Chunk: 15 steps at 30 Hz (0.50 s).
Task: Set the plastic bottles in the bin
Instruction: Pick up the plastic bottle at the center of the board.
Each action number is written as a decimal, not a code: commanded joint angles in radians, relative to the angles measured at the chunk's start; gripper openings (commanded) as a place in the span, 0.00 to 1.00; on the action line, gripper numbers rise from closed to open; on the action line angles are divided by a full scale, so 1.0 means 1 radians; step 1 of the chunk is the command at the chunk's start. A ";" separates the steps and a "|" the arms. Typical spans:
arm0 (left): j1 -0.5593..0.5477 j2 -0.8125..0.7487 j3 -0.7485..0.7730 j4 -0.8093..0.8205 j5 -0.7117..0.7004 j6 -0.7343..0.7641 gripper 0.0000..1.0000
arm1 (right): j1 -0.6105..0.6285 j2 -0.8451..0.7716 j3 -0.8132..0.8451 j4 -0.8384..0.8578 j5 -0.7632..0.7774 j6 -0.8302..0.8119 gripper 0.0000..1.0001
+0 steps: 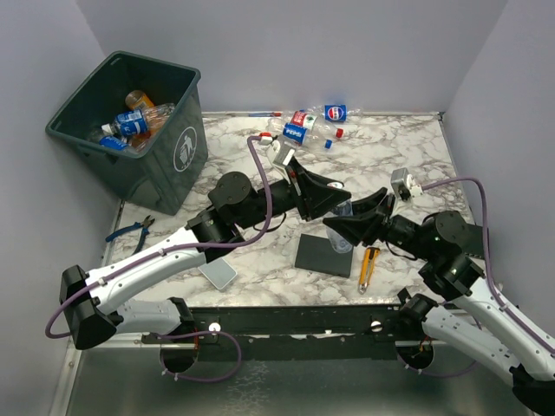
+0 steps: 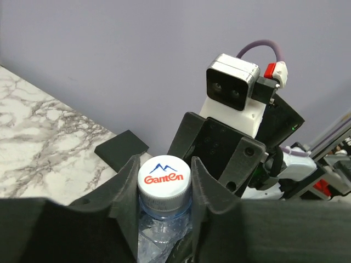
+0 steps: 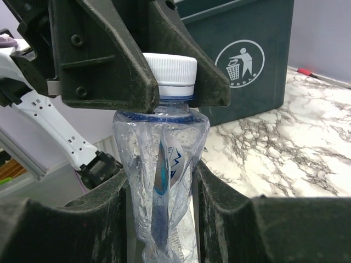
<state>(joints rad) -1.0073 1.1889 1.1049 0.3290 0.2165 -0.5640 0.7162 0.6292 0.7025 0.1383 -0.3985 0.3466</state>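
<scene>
1 "Ganten"-capped bottle (image 3: 160,143) is clenched by left end effector (image 2: 164,165) and, apparently, right end effector (image 3: 162,175).

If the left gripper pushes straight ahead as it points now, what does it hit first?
Probably the right gripper, just beyond the bottle that both grippers are shut on; depth unclear.
</scene>
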 commanded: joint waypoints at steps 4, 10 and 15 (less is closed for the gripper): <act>0.007 -0.019 0.008 -0.004 0.015 0.019 0.00 | 0.002 0.012 0.009 0.005 0.004 0.007 0.43; 0.060 -0.038 0.075 -0.084 -0.063 0.083 0.00 | 0.002 0.040 0.133 -0.146 -0.014 0.033 1.00; 0.166 -0.032 0.159 -0.124 -0.078 0.111 0.00 | 0.003 0.051 0.264 -0.317 0.040 0.054 1.00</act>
<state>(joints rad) -0.9092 1.1805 1.1751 0.2386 0.1902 -0.5045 0.7162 0.6838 0.8600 -0.0204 -0.3977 0.3763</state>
